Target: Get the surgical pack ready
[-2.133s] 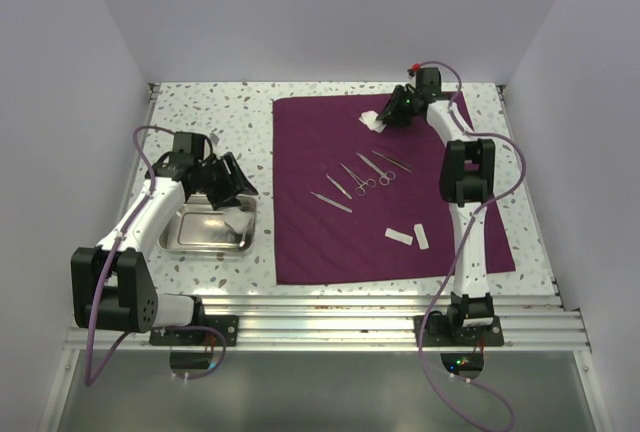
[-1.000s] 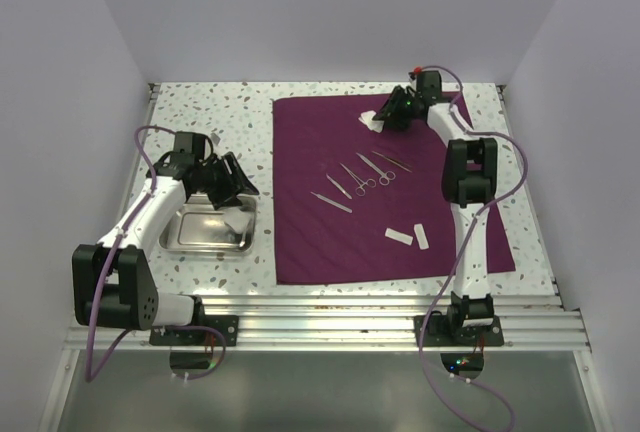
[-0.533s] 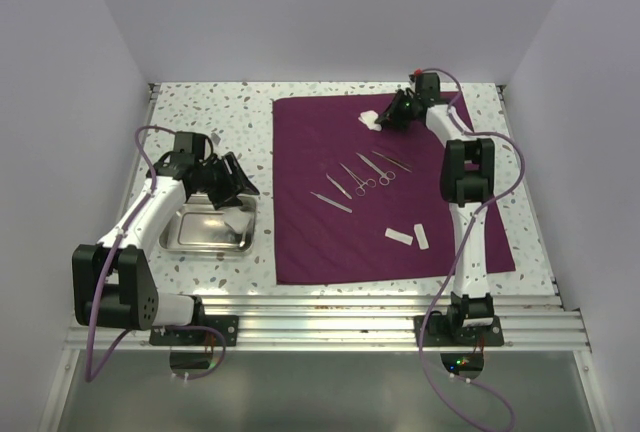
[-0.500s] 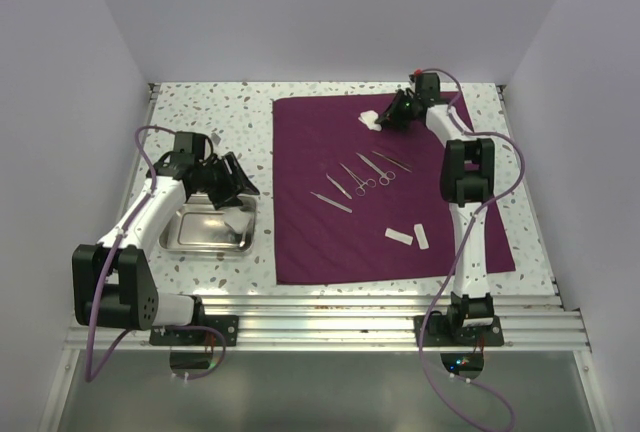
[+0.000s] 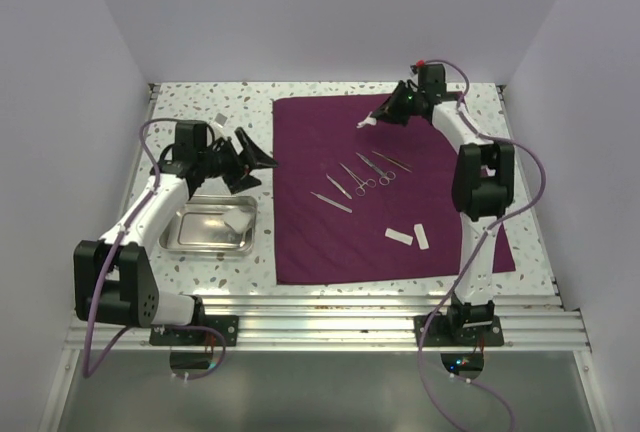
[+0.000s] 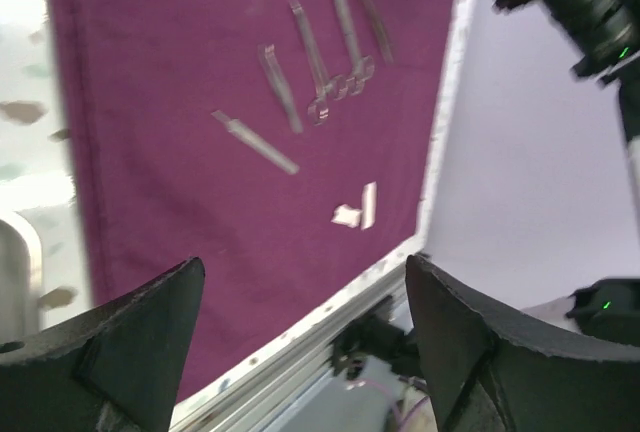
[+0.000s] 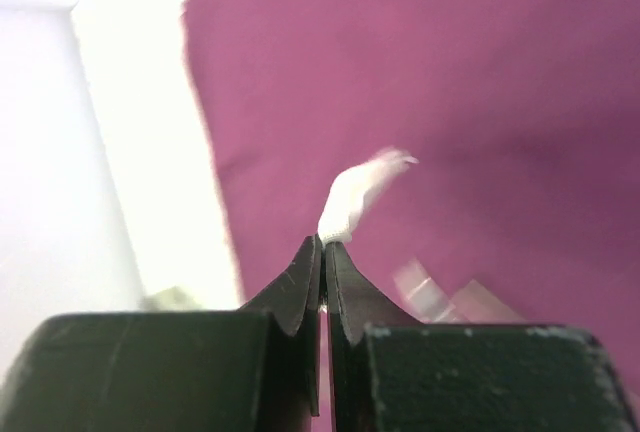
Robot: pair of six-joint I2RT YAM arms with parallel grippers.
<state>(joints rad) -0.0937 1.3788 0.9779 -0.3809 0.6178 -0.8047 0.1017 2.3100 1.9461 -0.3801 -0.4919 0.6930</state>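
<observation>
The dark-purple cloth (image 5: 390, 192) lies flat on the table. My right gripper (image 5: 378, 118) is shut on a white gauze square (image 7: 360, 192) and holds it above the cloth's far edge. Scissors and tweezers (image 5: 362, 178) lie in a row mid-cloth, also in the left wrist view (image 6: 320, 62). Two more gauze pieces (image 5: 408, 236) lie nearer the front. The steel tray (image 5: 210, 229) sits left of the cloth with a gauze piece (image 5: 236, 223) inside. My left gripper (image 5: 256, 152) is open and empty, raised above the tray's far right corner by the cloth's left edge.
The speckled tabletop (image 5: 215, 112) is walled at the back and both sides. An aluminium rail (image 5: 330, 327) runs along the front edge by the arm bases.
My left gripper rose from over the tray and swung right toward the cloth. My right gripper lifted the gauze off the cloth's far edge.
</observation>
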